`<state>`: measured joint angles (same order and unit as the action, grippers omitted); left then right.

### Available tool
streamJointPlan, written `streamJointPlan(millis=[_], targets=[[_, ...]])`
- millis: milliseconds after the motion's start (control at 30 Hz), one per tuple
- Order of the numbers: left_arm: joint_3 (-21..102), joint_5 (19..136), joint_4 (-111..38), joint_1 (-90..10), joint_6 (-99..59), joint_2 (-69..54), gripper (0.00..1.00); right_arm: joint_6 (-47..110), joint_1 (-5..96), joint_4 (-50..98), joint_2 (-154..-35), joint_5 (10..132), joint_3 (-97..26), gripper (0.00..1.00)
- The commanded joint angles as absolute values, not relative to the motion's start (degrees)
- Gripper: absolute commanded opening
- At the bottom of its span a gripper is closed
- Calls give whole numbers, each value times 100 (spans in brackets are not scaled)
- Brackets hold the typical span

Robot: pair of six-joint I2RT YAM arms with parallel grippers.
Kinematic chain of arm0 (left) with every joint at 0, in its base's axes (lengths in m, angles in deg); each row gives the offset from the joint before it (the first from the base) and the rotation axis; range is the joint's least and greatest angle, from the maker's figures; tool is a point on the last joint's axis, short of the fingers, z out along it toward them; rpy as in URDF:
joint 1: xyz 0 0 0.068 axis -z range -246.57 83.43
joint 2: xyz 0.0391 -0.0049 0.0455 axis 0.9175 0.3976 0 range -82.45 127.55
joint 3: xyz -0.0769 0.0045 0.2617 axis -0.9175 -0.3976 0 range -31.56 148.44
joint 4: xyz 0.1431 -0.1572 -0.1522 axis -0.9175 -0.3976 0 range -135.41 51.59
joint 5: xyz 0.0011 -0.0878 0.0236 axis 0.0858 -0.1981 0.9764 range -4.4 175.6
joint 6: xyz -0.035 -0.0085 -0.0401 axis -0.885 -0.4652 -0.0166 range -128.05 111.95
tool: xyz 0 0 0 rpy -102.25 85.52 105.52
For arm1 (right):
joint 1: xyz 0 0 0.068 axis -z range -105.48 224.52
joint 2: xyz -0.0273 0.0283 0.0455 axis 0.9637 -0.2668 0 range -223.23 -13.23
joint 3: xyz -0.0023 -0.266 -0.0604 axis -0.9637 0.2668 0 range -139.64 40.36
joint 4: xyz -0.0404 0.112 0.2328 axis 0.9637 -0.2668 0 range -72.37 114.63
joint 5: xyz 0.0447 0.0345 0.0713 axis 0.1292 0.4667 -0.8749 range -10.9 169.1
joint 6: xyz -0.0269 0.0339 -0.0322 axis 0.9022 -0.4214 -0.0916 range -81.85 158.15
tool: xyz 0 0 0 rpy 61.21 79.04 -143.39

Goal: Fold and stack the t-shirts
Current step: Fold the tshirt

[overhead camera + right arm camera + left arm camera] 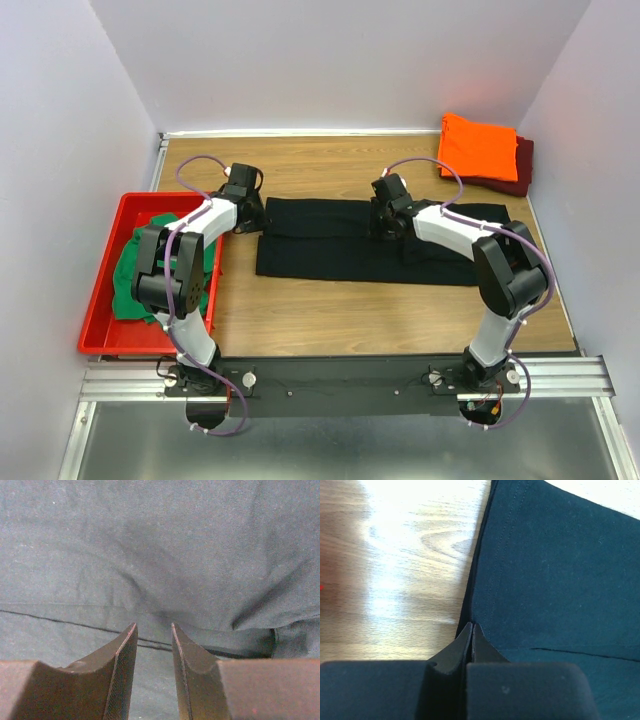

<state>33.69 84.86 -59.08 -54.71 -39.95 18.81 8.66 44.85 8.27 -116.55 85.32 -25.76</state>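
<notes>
black t-shirt [165, 555], creased, fingers [119, 672] slightly parted over it

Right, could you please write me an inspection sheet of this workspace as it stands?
surface: wood-grain table, glare in the left wrist view.
job's things: black cloth t-shirt folded into a long strip mid-table; bright orange folded t-shirt lying on dark maroon t-shirt, far right corner; green t-shirt crumpled in the tray.
clutter: rigid red plastic tray at the left edge; nothing else seen.
grippers: left tool shut at the black one's left edge; right tool open, low over its right part.
cables: purple cables looped along both arms.
surroundings: pale walls on three sides; metal rail at the near edge.
</notes>
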Motion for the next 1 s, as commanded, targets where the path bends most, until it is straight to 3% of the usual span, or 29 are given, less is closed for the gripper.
streamJointPlan(millis=[0,233,467,833,933,967], targets=[[3453,8516,-5968,-5541,-3864,1678,4,906,4464,819,-11782,8587,-2608,41],[3550,8463,-6003,-5558,-3802,1731,4,889,4464,819,-11843,8569,-2608,41],[3664,8384,-6030,-5558,-3767,1766,13,897,4464,837,-11887,8569,-2599,41],[3629,8314,-6021,-5558,-3732,1801,8,897,4464,863,-11887,8596,-2547,41],[3559,8384,-6065,-5550,-3749,1819,17,906,4464,854,-11878,8587,-2538,41],[3498,8410,-6065,-5550,-3758,1845,25,889,4464,863,-11878,8587,-2538,41]])
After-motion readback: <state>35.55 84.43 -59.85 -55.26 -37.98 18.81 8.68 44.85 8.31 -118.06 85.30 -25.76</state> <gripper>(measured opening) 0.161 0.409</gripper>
